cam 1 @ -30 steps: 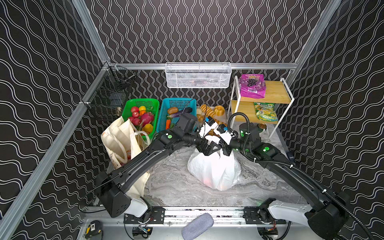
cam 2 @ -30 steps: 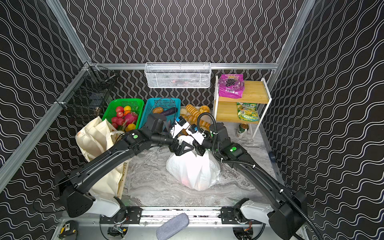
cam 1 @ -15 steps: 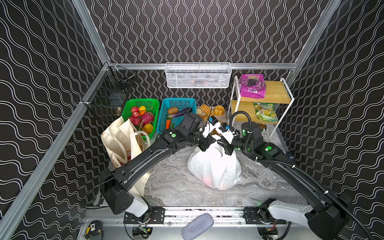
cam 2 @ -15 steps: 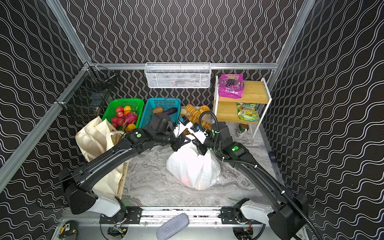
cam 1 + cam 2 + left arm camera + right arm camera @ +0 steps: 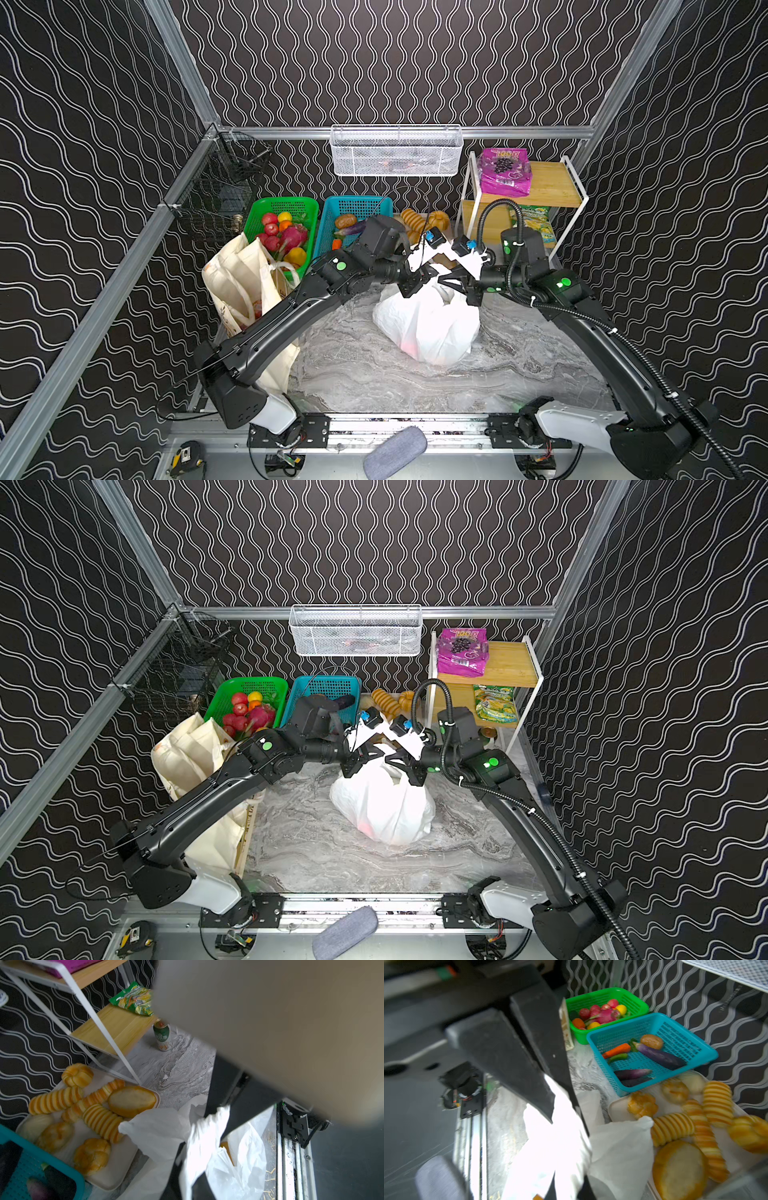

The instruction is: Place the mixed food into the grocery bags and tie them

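1 white plastic bag [image 5: 428,332], filled, upright mid-bench [image 5: 353,374]. The left pincer [image 5: 417,279] is clamped on one side of its mouth, the right pincer [image 5: 459,284] on the other side. 1 canvas tote [image 5: 237,282], bench's left edge. 1 purple snack packet [image 5: 503,172], top shelf [image 5: 552,187].

Twin overhead views, two close wrist views

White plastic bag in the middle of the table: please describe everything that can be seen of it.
The white plastic bag is thin, crinkly and half see-through; it stands bulging on the marble table. A reddish thing shows faintly through its lower side. The left gripper and the right gripper are each shut on its upper edge, one on each side.
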Controlling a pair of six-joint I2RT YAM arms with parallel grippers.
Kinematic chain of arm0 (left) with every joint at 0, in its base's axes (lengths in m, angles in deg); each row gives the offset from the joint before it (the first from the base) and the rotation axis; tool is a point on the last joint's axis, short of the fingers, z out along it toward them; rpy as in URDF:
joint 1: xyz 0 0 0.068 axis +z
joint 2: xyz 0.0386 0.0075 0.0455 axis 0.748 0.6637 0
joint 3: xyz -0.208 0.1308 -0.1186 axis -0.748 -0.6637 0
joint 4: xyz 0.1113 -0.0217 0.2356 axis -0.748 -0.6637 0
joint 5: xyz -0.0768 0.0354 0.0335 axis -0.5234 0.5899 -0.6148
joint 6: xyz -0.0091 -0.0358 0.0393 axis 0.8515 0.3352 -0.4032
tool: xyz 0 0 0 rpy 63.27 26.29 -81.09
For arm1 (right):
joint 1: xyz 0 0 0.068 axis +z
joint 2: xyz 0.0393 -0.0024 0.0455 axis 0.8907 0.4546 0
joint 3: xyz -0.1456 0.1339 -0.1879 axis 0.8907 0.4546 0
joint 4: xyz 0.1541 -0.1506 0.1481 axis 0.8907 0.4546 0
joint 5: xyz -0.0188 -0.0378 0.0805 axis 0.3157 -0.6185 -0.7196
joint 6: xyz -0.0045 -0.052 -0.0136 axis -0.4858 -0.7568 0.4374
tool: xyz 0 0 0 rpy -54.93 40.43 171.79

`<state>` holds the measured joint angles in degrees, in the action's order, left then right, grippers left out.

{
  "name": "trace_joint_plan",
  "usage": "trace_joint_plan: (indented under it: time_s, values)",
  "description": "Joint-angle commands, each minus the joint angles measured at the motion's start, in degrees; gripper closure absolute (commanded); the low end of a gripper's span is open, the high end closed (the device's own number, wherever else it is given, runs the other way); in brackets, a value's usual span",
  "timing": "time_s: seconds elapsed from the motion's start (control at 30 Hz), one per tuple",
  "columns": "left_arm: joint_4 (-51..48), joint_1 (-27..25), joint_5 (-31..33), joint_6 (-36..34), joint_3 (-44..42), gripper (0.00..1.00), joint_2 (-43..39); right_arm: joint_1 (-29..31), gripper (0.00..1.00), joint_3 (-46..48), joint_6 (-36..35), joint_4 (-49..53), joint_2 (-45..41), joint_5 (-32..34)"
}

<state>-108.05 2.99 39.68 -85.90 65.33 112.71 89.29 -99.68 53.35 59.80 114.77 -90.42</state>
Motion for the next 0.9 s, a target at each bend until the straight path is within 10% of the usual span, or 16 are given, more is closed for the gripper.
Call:
trace_joint_plan:
  time_s: [0.0,0.3,0.5,0.6,0.87]
  values:
    - [-5.7,0.4,10.3,-12.8,-0.9,1.0,-0.1,-1.0,1.0,-3.2,-3.4,11.0,0.3,-17.2]
    - [0.0,0.3,9.5,-17.9,-8.5,1.0,-3.1,-3.3,1.0,-3.8,-0.6,10.2,5.5,-26.8]
    - [1.7,0.3,3.1,-18.4,-12.4,1.0,-4.7,-4.8,1.0,4.4,13.6,-7.6,3.9,-30.9]
    - [0.2,0.3,0.5,-17.0,-13.5,1.0,-5.4,-4.8,0.98,9.6,13.9,-12.0,1.3,-20.3]
    - [0.7,0.3,-1.2,-17.4,-16.5,1.0,-6.1,-4.4,0.86,10.2,2.8,-4.1,5.0,-33.3]
